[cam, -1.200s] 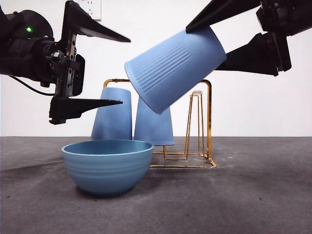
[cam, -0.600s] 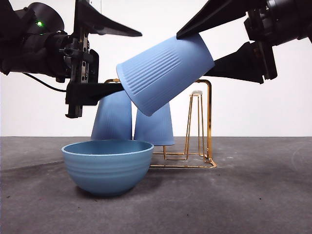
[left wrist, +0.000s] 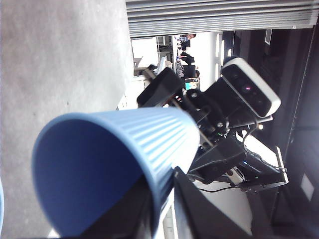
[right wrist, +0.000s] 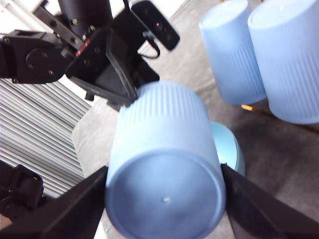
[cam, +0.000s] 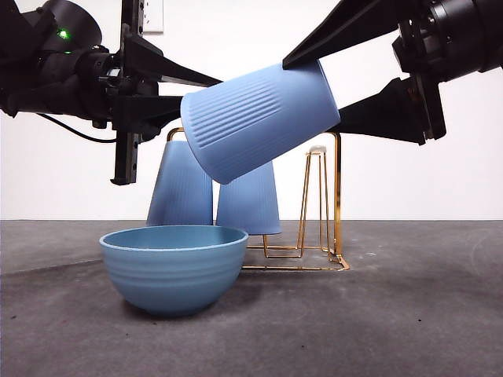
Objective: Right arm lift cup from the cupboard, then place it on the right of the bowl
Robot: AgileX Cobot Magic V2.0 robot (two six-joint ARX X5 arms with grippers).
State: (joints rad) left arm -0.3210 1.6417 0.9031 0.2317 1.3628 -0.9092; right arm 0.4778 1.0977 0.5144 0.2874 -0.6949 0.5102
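My right gripper (cam: 314, 90) comes in from the upper right and is shut on the base end of the light-blue ribbed cup (cam: 259, 118), one finger on each side (right wrist: 163, 172). The cup hangs tilted in the air, mouth toward the left, above the blue-teal bowl (cam: 173, 267) and in front of the gold wire cupboard (cam: 338, 196). My left gripper (cam: 200, 98), on the arm with the green light, is at the cup's mouth. In the left wrist view its jaws (left wrist: 159, 179) stand one inside and one outside the rim of the cup (left wrist: 99, 164), pinching the wall.
Two more light-blue cups (cam: 182, 188) (cam: 250, 200) stand upside down on the rack's left pegs. A bare looped peg (cam: 316, 196) stands at the rack's right. Dark grey table (cam: 409, 314) stretches to the right of the bowl.
My left gripper has moved right to the cup's mouth and its jaws have narrowed from wide open onto the rim. My right gripper has shifted the cup a little left and more level.
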